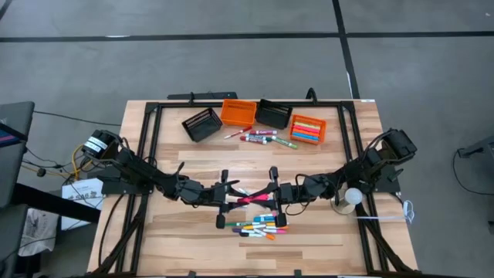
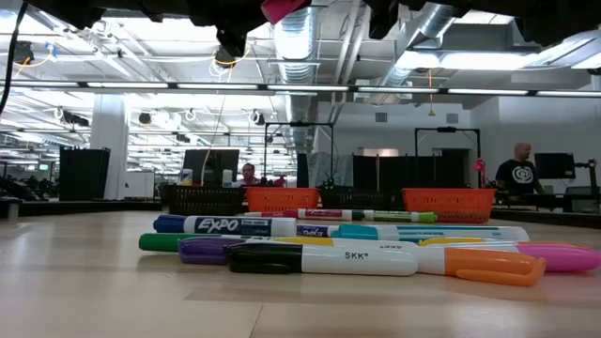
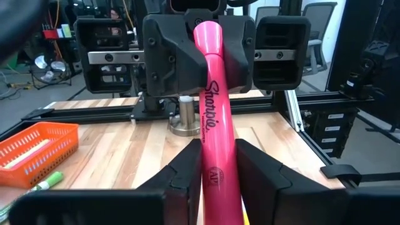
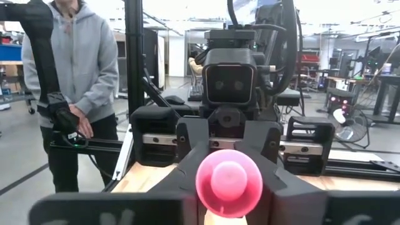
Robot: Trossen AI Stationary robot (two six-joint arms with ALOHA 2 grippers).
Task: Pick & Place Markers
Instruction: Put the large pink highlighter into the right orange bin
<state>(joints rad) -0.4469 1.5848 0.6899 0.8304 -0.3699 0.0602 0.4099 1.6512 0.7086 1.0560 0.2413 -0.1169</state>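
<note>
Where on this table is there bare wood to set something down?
Bare wood lies between the bins at the back and the two grippers, and along the table's front corners. It is crowded mid-table, where both grippers hold the pink marker above the marker pile.

Ceiling strip lights [image 2: 282, 86] are glaring bright across the low view, bleaching the room behind. The table [image 1: 185, 239] is lying evenly lit from above, its shadows soft. Near the lens, the pink marker [image 4: 229, 180] is blurring, perhaps from closeness. The wrist views' edges are bending slightly.
</note>
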